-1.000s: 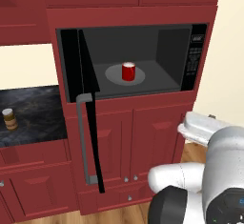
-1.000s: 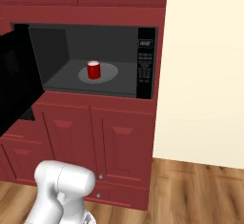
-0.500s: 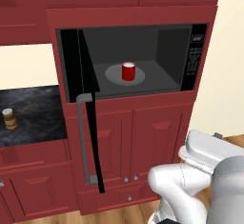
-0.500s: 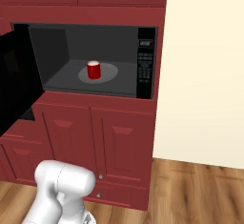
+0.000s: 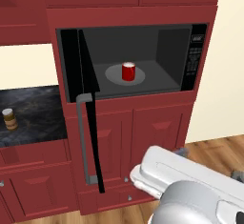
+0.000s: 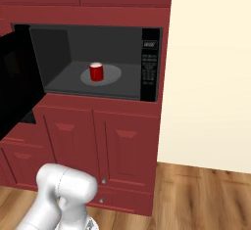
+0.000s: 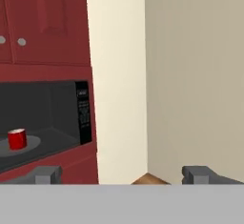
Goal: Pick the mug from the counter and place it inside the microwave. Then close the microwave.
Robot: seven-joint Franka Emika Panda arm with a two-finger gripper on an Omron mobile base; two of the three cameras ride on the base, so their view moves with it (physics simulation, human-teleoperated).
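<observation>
Our gripper [image 7: 122, 175] is wide open, empty; the microwave door [image 5: 87, 123], rigid, hinged, looks best pushed near its grey handle [image 5: 82, 142].

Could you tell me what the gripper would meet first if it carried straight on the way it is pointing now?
Probably the cream wall. In the hand view the open gripper points at the wall corner to the right of the microwave, not at the mug inside. Nothing nearer shows in that line, though depth is hard to judge.
</observation>
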